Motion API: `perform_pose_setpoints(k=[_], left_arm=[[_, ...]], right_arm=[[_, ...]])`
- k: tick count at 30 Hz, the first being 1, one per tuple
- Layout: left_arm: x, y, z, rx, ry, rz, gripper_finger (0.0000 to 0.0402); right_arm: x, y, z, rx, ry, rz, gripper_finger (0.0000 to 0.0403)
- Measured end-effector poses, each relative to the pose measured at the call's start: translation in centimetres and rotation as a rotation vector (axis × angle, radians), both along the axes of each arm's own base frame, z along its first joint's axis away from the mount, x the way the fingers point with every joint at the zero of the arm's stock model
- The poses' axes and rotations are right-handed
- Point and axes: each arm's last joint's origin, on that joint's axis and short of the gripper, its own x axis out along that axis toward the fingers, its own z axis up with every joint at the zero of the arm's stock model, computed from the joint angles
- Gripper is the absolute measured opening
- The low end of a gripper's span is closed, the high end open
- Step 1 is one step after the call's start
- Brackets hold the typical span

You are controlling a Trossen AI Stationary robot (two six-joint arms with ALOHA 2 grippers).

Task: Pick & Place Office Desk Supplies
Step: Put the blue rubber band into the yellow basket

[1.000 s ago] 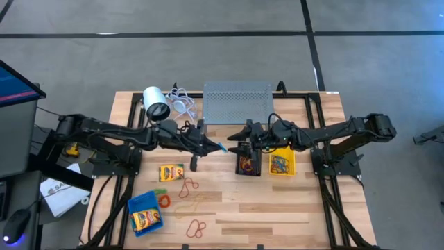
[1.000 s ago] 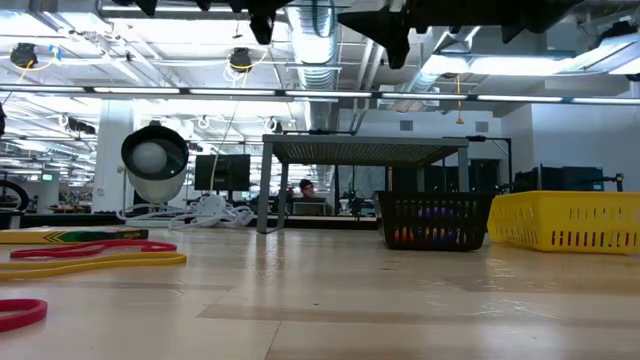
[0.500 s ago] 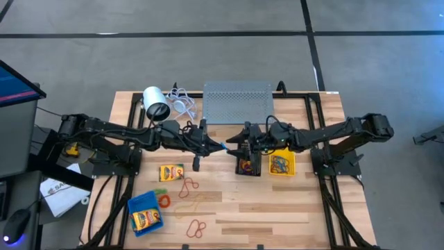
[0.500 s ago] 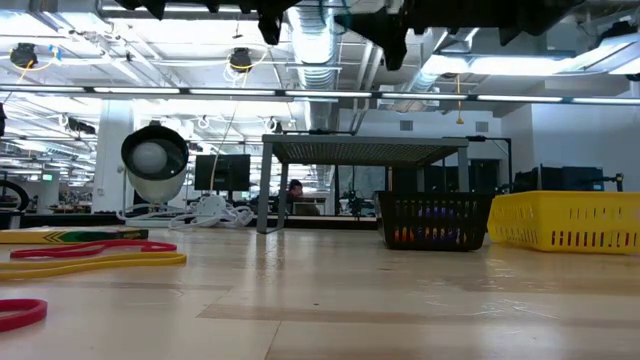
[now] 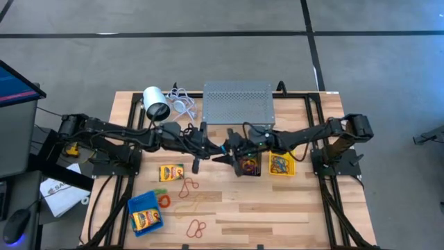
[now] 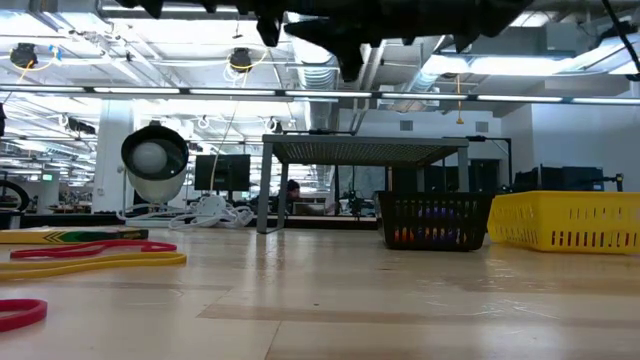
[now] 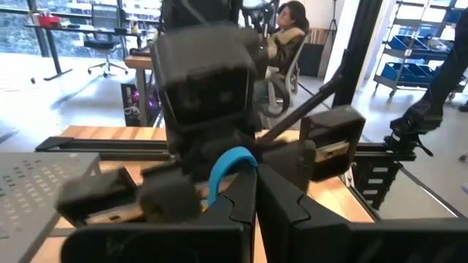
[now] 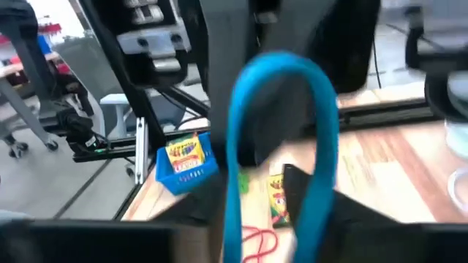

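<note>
Above the table's middle we find the two grippers meeting tip to tip, over bare wood just in front of the grey perforated stand (image 5: 237,101).

Left gripper (image 5: 220,147): we see its fingers pressed together on a pale blue rubber band (image 7: 228,169), whose loop stands up from the tips.

Right gripper (image 5: 227,148): in its wrist view the same blue loop (image 8: 280,139) hangs right before it, around or against its fingers; we cannot tell whether they have it pinched or stand a little apart.

Black bin (image 5: 248,165): just beside the grippers, on the right arm's side, with coloured bands inside. Yellow bin (image 5: 282,164): touching or nearly touching the black one, farther right, holding several bands.

Blue bin (image 5: 145,214): near the front left corner, a crayon box (image 5: 146,219) lying in it. A second crayon box (image 5: 171,172) lies flat on the wood behind it.

Loose bands: we count red and orange loops (image 5: 189,186) between the second crayon box and the front edge, and a red pair (image 5: 198,228) at the front.

White cylinder with cable (image 5: 157,104): back left.
</note>
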Motion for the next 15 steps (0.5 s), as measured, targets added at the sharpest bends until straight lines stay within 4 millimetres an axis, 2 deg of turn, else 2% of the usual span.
perform_pose_setpoints(k=[3,5,8,15], left_arm=[[0.0,-0.2,0.0,0.000,0.003,-0.005,0.0000],[0.0,-0.2,0.0,0.000,0.003,-0.005,0.0000],[0.0,-0.2,0.1,0.001,-0.003,-0.005,0.0000],[-0.1,-0.1,0.2,0.003,-0.006,-0.002,0.0000]], right_arm=[[-0.2,0.2,0.6,-0.044,-0.013,0.012,0.0042],[-0.5,0.3,1.2,-0.076,-0.031,0.020,0.0012],[-1.0,0.4,1.8,-0.069,-0.023,0.014,0.0011],[-1.3,0.7,1.6,-0.070,0.030,0.011,0.0001]])
